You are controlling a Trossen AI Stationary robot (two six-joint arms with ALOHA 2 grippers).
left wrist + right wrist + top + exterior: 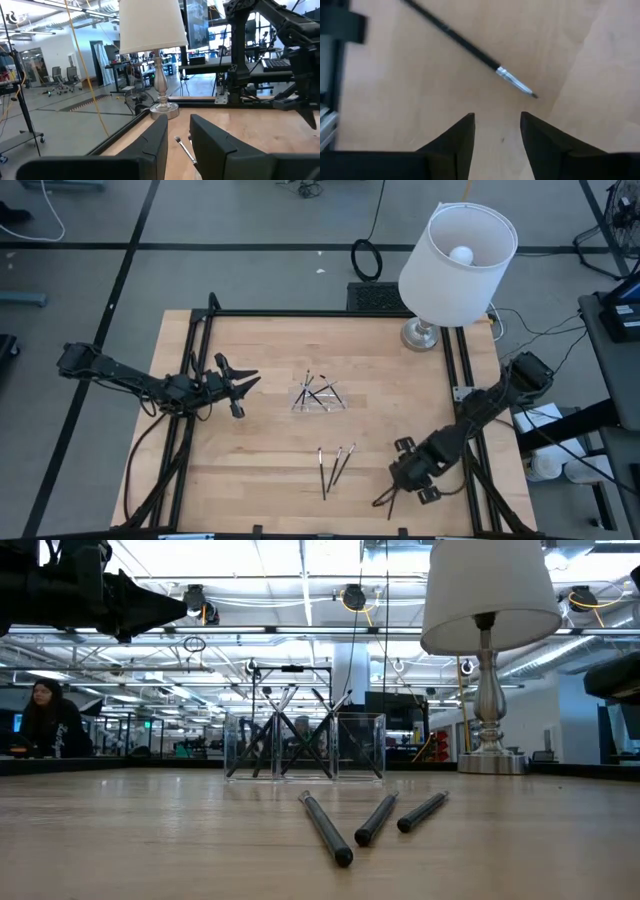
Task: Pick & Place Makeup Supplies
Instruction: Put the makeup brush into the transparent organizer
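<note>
- Right gripper (388, 498) sits low at about five o'clock on the wooden table (260, 470), near the front edge. Its wrist view shows the two dark fingers (457, 142) parted with bare wood between them, gripping nothing. One thin brush (470, 50), black with a silvery ferrule, lies on the table just beyond the fingertips, apart from them.
- Three dark makeup sticks (334, 466) lie loose on the wood at about six o'clock, close together, roughly pointing front to back; the low view shows them flat on the surface in front of the tray.
- A small clear tray (318, 398) stands near the table's centre, with several more sticks (320, 388) leaning crossed inside it.
- Left gripper (250, 380) hovers at about nine o'clock, above the table, aimed toward the tray. Its fingers (155, 145) stand partly apart and hold nothing.
- A white-shaded lamp (455, 265) stands at about one o'clock, on the far edge.
</note>
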